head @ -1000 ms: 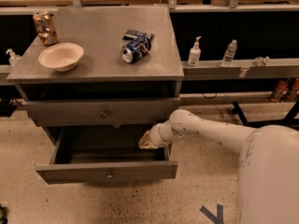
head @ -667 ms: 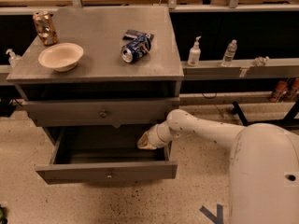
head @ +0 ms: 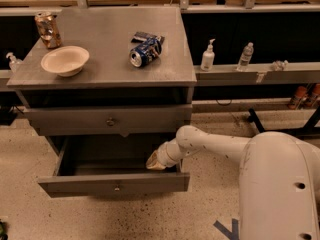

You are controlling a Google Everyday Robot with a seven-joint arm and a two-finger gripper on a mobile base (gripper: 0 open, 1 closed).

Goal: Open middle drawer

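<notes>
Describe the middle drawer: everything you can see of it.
The middle drawer is wide, shallow and looks like grey metal. Its flat, plain front carries one small round knob at the centre. It stands well open and level, below the shut drawer above, showing its dark inside and thin side walls. The gripper sits inside it at the right end, just behind the front; whether it touches the drawer cannot be told.

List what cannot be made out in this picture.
Camera view:
- Floor of the middle drawer: partly hidden by its front.
- gripper, at the drawer's right inner wall: contact with the wall cannot be told.
- blue can: label too small.
- robot body: cut off by the right edge.
</notes>
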